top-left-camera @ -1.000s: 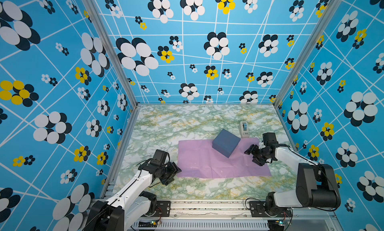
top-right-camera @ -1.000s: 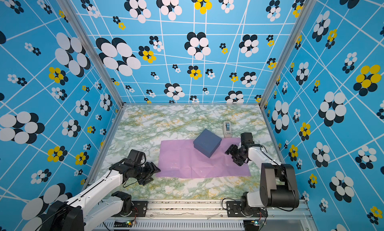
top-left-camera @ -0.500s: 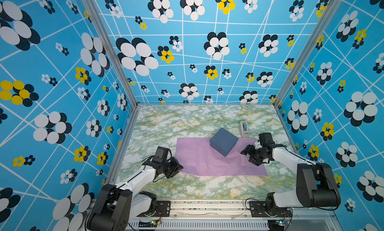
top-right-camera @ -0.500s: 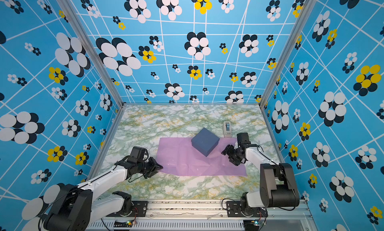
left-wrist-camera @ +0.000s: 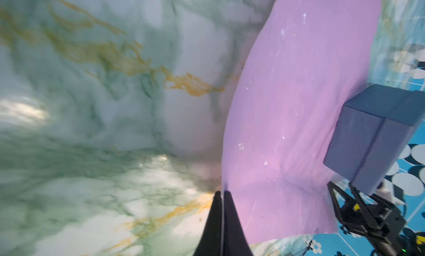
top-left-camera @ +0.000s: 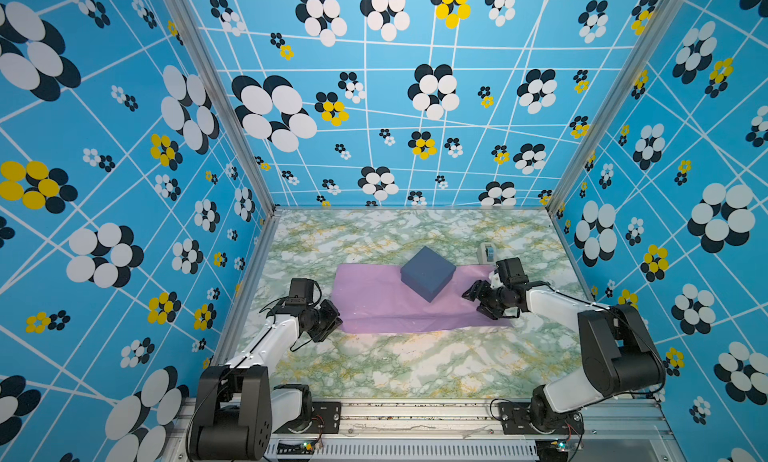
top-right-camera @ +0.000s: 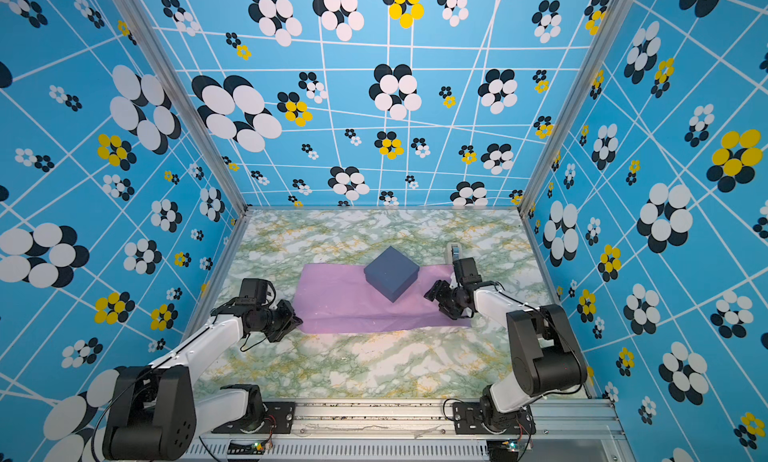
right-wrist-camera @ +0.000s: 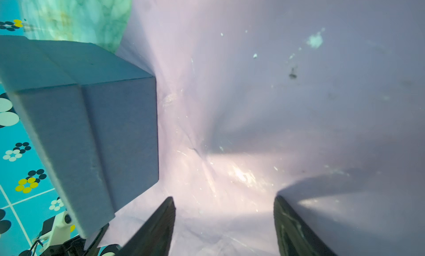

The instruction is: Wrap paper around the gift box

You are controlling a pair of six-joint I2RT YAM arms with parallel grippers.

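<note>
The left gripper (left-wrist-camera: 222,193) pinches the thin, creased lilac paper (left-wrist-camera: 299,105); the right gripper (right-wrist-camera: 223,197) gapes beside the matte, squarish navy gift box (right-wrist-camera: 92,128).

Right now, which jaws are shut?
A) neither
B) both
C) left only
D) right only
C: in the left wrist view the left jaws are pressed together on the edge of the paper, while in the right wrist view the right jaws stand well apart over the paper, beside the gift box.
</note>
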